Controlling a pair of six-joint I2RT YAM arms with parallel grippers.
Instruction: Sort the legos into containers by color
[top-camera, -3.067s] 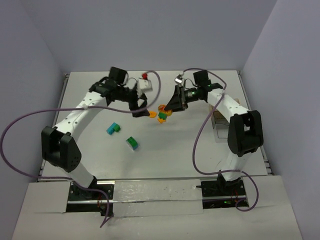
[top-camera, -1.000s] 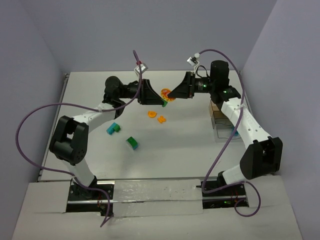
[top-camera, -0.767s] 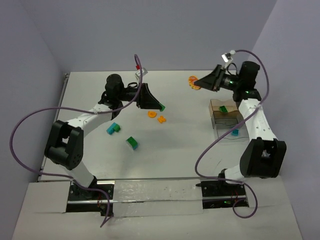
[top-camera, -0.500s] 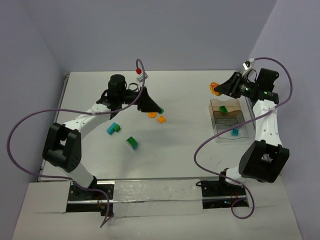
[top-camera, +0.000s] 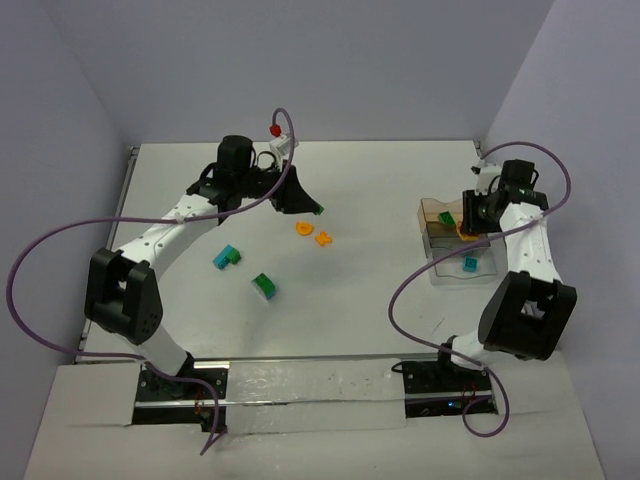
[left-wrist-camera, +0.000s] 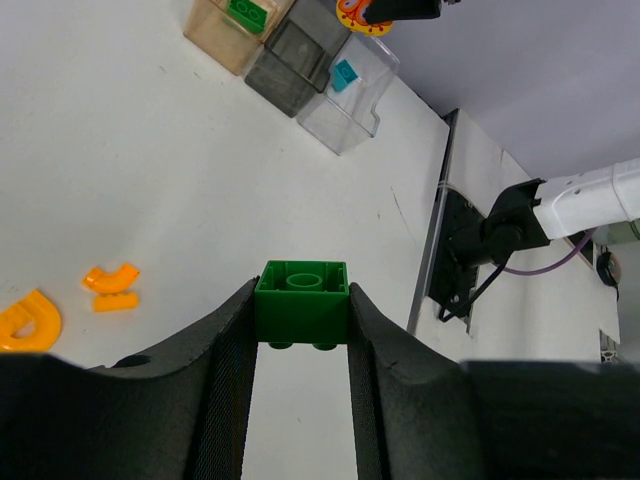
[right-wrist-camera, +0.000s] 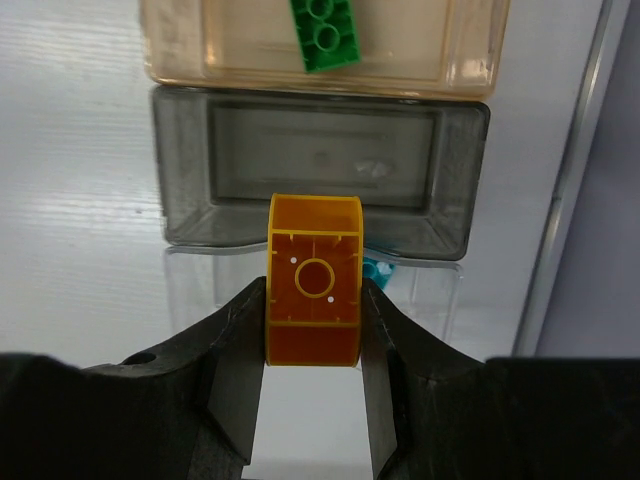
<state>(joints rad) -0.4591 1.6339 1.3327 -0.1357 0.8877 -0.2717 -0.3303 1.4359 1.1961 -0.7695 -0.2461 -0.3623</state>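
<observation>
- now right gripper (right-wrist-camera: 314, 300) jaws pinch an orange brick (right-wrist-camera: 314, 275) over the grey box (right-wrist-camera: 180, 170): release looks next.
- left gripper (left-wrist-camera: 301, 320) jaws pinch a green brick (left-wrist-camera: 301, 298), likely for the tan box (left-wrist-camera: 212, 30).

Lane across table (top-camera: 380, 200) between orange pieces (top-camera: 313, 233) and containers (top-camera: 430, 213): unobstructed. Space over middle container (right-wrist-camera: 180, 215): taken by right gripper (top-camera: 466, 228) clamping orange brick (right-wrist-camera: 314, 280). Approach at containers' near-left corner: obstructed by looping purple cable (top-camera: 391, 310). Just beyond orange pieces: left gripper (top-camera: 312, 208) clamping green brick (left-wrist-camera: 301, 300).
</observation>
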